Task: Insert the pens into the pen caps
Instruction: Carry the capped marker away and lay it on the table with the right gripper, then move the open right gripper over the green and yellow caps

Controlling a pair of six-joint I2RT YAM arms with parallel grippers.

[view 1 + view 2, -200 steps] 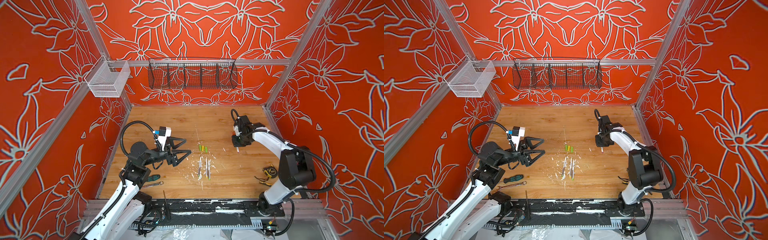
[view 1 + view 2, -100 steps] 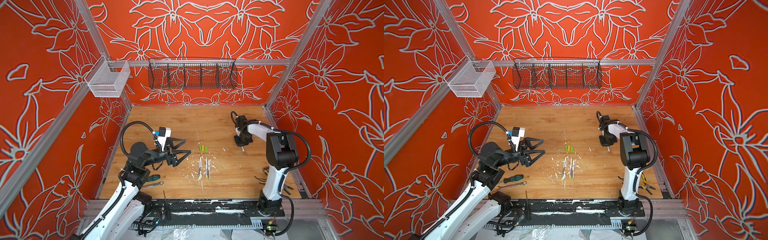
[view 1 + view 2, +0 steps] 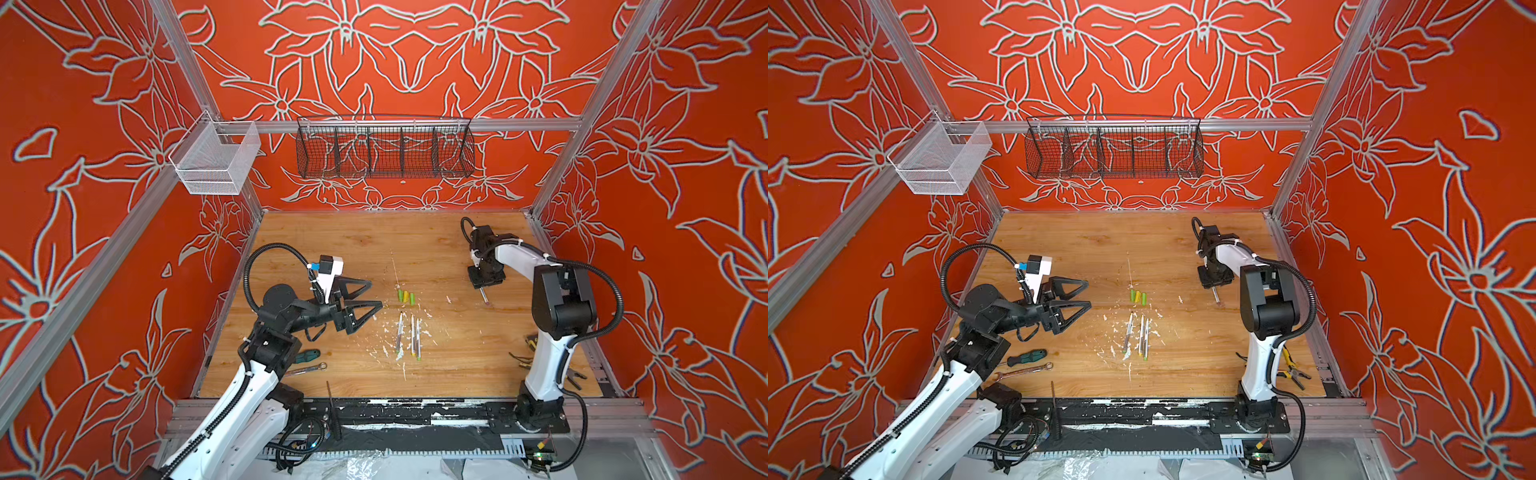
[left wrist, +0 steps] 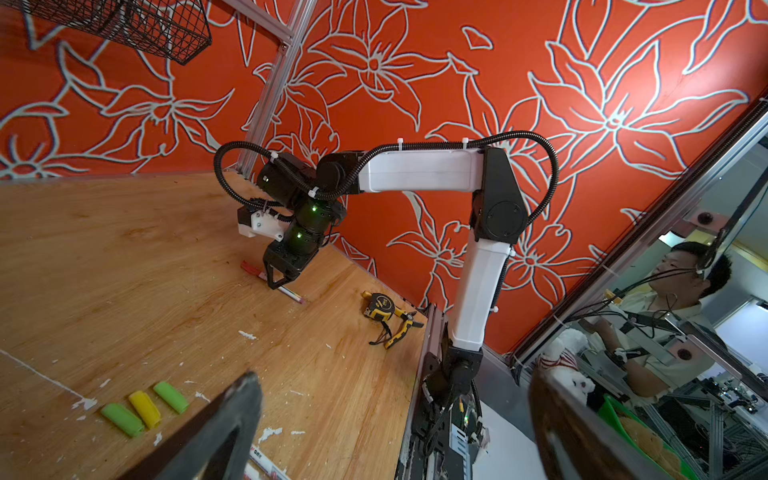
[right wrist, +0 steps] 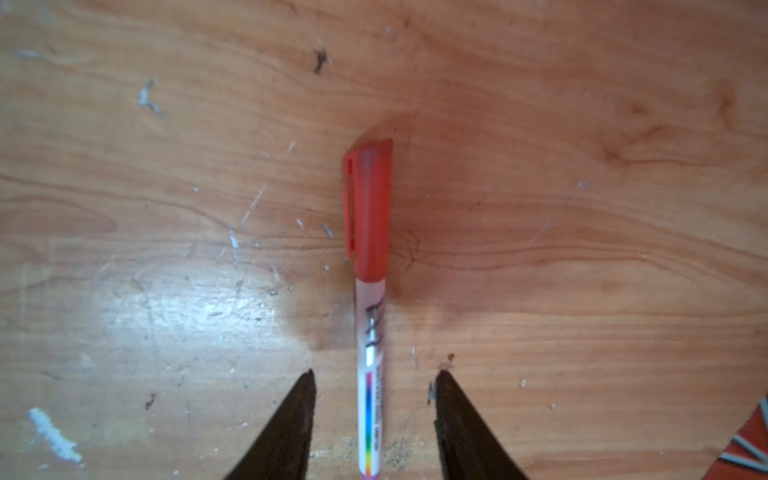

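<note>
On scuffed wood (image 5: 582,166), slim capped pen (image 5: 371,353).

Left gripper (image 3: 376,295) hovers level, jaws spread wide; right gripper (image 5: 376,373) points straight down, jaws parted.

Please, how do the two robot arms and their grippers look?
The left arm and right arm have white links, black joints and black ribbed cable hoses fixed with white ties. The left gripper and right gripper have black triangular fingers. Small green lights sit on the right wrist.
</note>
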